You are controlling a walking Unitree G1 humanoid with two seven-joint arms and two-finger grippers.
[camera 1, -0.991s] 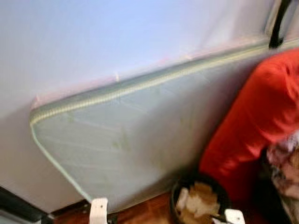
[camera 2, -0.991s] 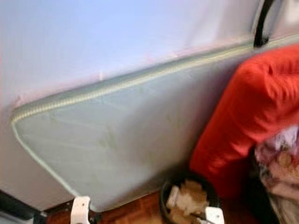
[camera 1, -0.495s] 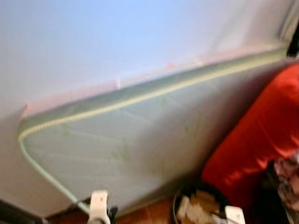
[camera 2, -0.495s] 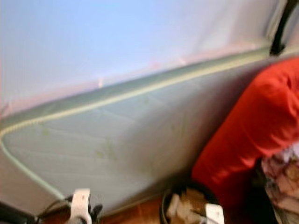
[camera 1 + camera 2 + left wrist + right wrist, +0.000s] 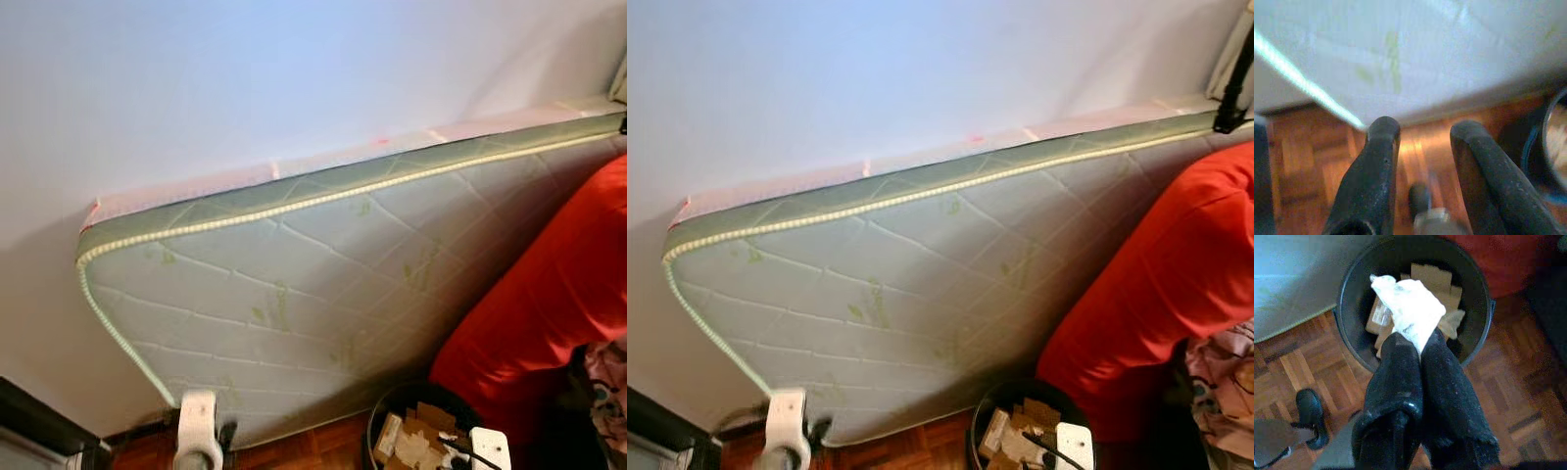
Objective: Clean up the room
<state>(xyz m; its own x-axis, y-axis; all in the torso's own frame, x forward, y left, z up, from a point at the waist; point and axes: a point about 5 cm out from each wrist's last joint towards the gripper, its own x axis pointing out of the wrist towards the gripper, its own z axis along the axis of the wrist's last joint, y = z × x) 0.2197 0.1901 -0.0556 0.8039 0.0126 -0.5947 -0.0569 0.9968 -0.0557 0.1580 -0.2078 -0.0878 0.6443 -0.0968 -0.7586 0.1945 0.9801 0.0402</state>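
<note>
Bin (image 5: 1352, 340) half cut off at the bottom of the eye views; round, black, cardboard scraps (image 5: 1431, 281) inside. Right gripper (image 5: 1418, 350) above its rim, fingers pinching crumpled white tissue (image 5: 1409, 308). Left gripper (image 5: 1422, 147) fingers spread, nothing between, over parquet floor (image 5: 1312, 161). Quilted mattress (image 5: 313, 294) on edge against wall (image 5: 245, 78), red cushion (image 5: 549, 313) beside bin. Floor strip narrow.

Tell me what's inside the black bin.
The round black bin holds brown cardboard pieces. The right gripper, clamping crumpled white paper, hides what lies beneath.
</note>
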